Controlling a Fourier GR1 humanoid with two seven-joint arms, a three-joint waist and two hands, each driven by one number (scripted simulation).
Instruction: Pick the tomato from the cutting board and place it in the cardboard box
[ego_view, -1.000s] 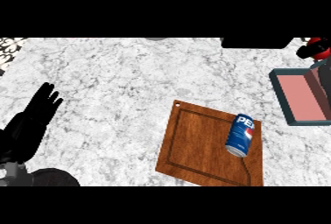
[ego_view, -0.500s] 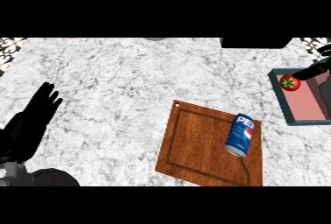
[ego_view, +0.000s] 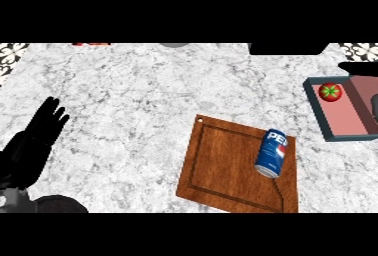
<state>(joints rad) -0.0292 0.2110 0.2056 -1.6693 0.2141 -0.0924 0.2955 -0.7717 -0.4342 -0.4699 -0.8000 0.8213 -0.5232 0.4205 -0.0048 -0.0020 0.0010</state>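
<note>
Since the tomato lies inside the cardboard box, at its far left corner, the placing looks done.

- Tomato — red, green calyx upward, resting on the box's pinkish floor close to the far and left walls; nothing touches it.
- Cardboard box — shallow tray with dark walls, at the counter's right edge, partly cut off by the view; its open top explains why the fruit can sit low inside.
- Right hand — partly in view, black with a grey sliver below, at the view's right edge over the box; whether its fingers are spread or curled cannot be told, and it has no visible hold on the tomato.
- Cutting board — brown wood, toward the counter's near edge, set askew; no tomato on it.
- Soda can — blue, lying on its side near the board's right edge, clear of the task.
- Left hand — at the counter's left edge, fingers straight and spread, holding nothing, at rest.
- Counter — white marbled top.
</note>
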